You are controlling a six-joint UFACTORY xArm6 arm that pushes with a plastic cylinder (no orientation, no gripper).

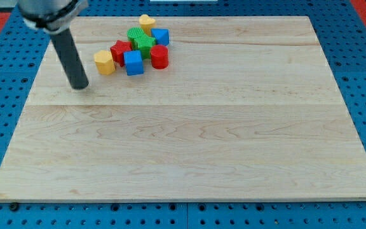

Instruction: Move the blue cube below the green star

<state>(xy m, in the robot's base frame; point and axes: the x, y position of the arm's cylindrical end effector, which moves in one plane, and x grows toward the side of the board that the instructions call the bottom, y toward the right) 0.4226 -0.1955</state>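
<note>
Wooden board (pixel 189 146), tip (pixel 80 86) left of blue cube (pixel 133 63)

Pretty bright, even light from overhead; the pale wooden counter (pixel 189 146) shows almost no glare, blocks cast only tiny soft shadows, everything's sharp, corners slightly soft.

The board (pixel 189 140) is seen to be made of pale, matt wood, with fine grain and faint seams running across it. The rod (pixel 70 57) appears as a dark, smooth cylinder with a dull sheen, and the small blocks, such as the blue cube (pixel 133 63), the green star (pixel 143 44) and the red cylinder (pixel 159 57), look like smooth, slightly glossy plastic. The board is surrounded by a blue perforated panel (pixel 5 76) with a matt finish.
</note>
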